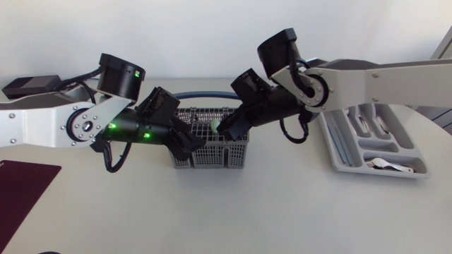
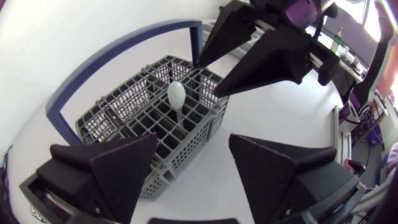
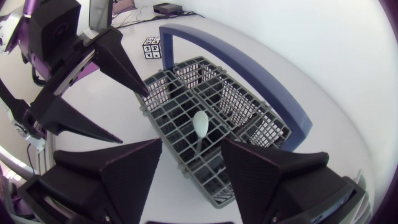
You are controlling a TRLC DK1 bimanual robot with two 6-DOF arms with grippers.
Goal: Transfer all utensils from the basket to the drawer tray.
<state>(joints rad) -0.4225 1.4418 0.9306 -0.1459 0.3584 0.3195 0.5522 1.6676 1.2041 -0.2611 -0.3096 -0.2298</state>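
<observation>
One smooth oval spoon in gridded basket.

Light: bright, even, from overhead.
Shadows: soft, faint, on the bench beneath the basket.
Glare: white bench washes out pale in both wrist views.

Grey mesh basket, blue handle, white spoon
</observation>
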